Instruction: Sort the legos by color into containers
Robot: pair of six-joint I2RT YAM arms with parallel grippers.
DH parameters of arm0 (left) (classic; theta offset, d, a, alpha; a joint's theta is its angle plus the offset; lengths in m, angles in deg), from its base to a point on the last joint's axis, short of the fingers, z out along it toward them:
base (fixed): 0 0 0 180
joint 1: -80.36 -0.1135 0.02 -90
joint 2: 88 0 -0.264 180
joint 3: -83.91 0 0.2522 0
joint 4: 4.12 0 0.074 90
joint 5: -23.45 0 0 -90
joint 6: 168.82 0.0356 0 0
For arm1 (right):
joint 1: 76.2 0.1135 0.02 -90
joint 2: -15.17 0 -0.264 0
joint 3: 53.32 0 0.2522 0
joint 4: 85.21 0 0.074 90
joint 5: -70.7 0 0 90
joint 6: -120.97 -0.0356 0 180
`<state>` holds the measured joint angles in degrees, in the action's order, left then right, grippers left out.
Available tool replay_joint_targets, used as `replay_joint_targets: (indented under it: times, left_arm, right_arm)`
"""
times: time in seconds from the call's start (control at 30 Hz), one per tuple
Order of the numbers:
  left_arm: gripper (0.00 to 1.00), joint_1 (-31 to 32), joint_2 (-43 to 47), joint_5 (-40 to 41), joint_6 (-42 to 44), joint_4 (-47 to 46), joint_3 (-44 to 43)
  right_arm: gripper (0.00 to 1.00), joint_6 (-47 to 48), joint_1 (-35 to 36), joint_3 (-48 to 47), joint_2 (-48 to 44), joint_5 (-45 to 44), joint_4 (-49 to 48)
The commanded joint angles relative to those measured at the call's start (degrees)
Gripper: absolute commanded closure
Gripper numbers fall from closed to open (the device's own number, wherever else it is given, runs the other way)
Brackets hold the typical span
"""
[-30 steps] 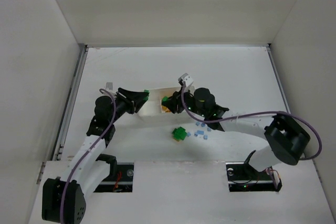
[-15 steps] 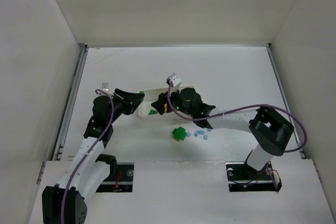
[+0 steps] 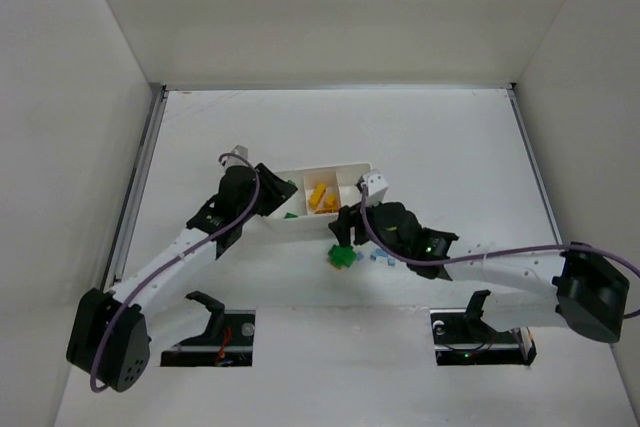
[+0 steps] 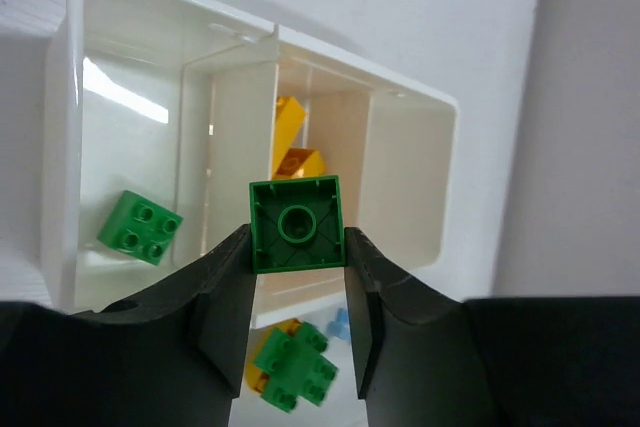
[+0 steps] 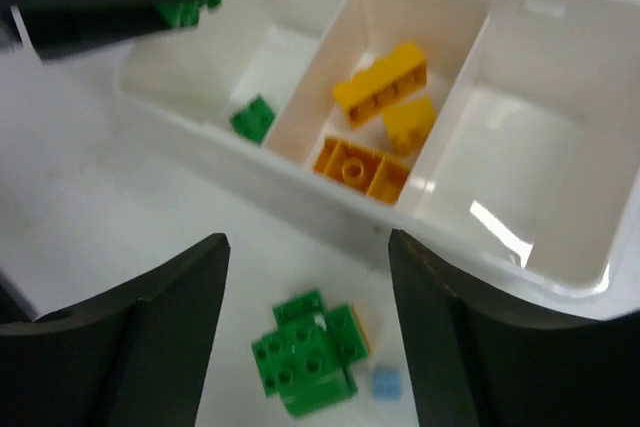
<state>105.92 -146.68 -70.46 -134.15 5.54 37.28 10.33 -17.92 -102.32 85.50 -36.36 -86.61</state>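
The left tool is closed on a green brick, its two dark fingers pressed against opposite sides and the brick's hollow underside turned to the wrist camera. It hangs over the left part of the white tray; how high above it I cannot tell. In the tray's left compartment lies a second green brick, studs up, close to the front wall and the divider. The middle compartment holds three yellow-orange bricks: two lie together toward the back, and a flat one lies against the front wall. The right tool stands wide apart with nothing between its fingers, hovering over the counter just in front of the tray. On the counter under it sits a cluster of green bricks with a yellow-orange piece showing at one edge, and a small light-blue brick lies just beside the cluster. From above, a few more light-blue pieces show near the right arm, partly hidden by it
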Motion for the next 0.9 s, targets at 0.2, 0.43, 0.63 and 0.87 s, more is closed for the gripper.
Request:
replay_joint_targets:
  times: [0.2,0.43,0.63,0.87]
  left_arm:
    - [0.53,5.3,-5.3,14.4,7.5,5.3,-6.5]
    - [0.46,6.2,-1.7,14.8,7.6,5.7,-6.0]
    - [0.46,9.9,2.4,14.5,7.3,5.7,-4.9]
    - [0.47,10.9,6.6,14.5,6.5,7.2,-3.8]
  right_arm:
    - [0.17,-2.6,6.6,0.6,-0.9,-3.9,14.6]
    - [0.14,-1.5,7.3,-0.8,3.2,-1.4,15.6]
    - [0.1,-0.2,8.8,-3.4,7.7,0.5,16.1]
    - [0.09,0.5,9.6,-6.2,11.2,1.5,17.7]
